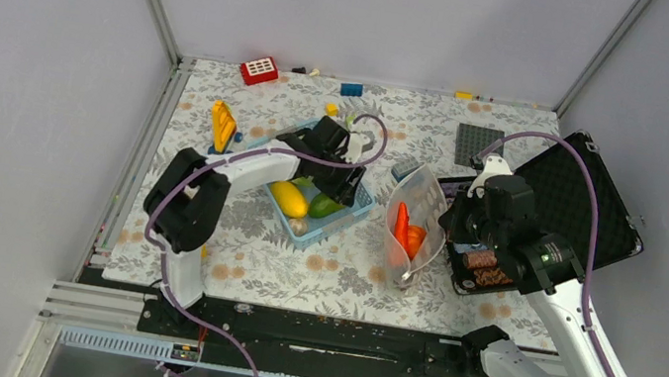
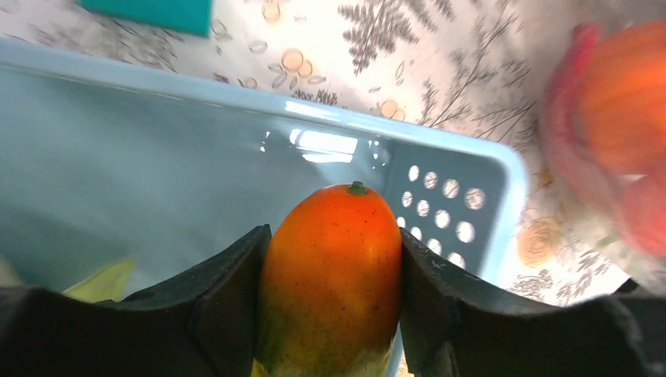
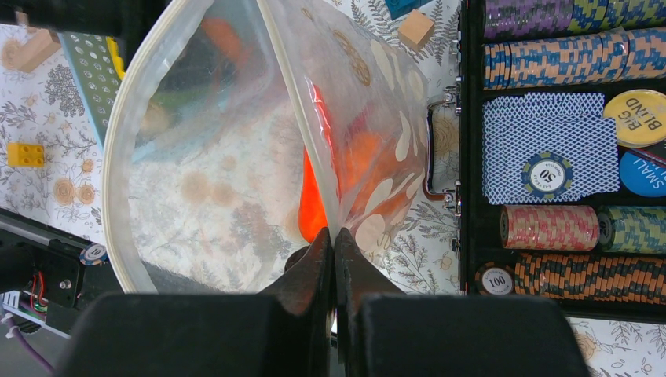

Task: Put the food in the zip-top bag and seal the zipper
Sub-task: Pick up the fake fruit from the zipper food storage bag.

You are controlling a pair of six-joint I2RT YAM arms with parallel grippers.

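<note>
The left gripper (image 2: 334,239) is part open, its two black fingers pressed against either side of an orange-green fruit (image 2: 330,275) that stands stem-up between them. Behind it lies the inside of the blue basket (image 2: 314,114), whose perforated right wall is close by. From above, a yellow piece (image 1: 289,199) and a green piece (image 1: 325,207) lie in the near half of that basket. Whether the gripped fruit rests on the basket floor cannot be told.

The right gripper (image 3: 334,245) is pinched fully together on the near right rim of the zip-top bag (image 1: 415,223), holding it upright to the right of the basket with its mouth spread wide. The zipper (image 3: 107,196) curves round the open mouth, unsealed. A red chili (image 1: 401,226) and a rounded orange piece (image 1: 415,241) lie inside. Just right of the bag sits an open case (image 1: 574,199) of poker chips (image 3: 550,228).
</note>
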